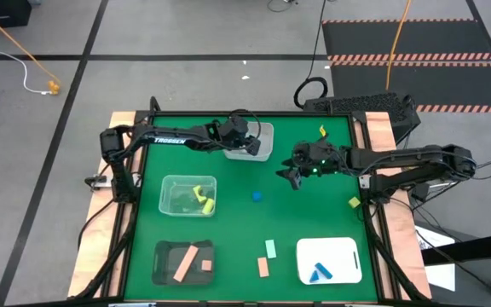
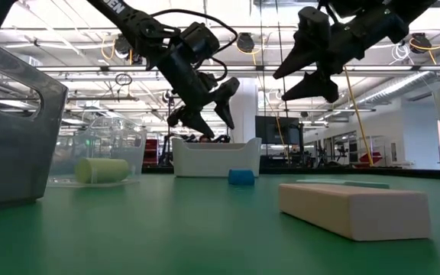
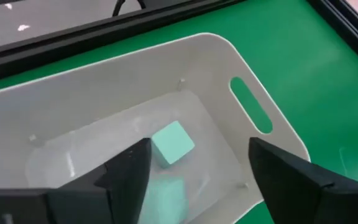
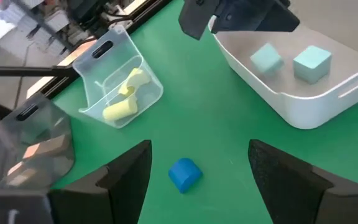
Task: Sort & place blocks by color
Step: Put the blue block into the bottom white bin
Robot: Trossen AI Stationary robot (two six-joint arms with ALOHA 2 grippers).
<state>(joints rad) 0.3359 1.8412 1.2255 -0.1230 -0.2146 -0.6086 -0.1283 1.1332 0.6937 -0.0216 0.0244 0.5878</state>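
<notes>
- The white bin (image 1: 261, 145) is the landmark: the left gripper (image 3: 194, 168) hangs right over it with fingers spread and nothing between them, a mint block (image 3: 173, 143) lying in the bin below.
- The clear bin (image 1: 187, 195) with yellow pieces sits nearer the front and to the left of the white bin.
- The right gripper (image 4: 197, 165), jaws apart and empty, hovers to the white bin's right, up and to the right of the loose blue block (image 4: 184, 173), which lies on the mat in front of that bin.
- To do this pick well, I'd move over the blue block, drop straight down, straddle it evenly, and close only once low (it looks rounded, so it may squirt out).
- The right wrist view shows two mint blocks in the white bin; the high view hides them under the left arm.
</notes>
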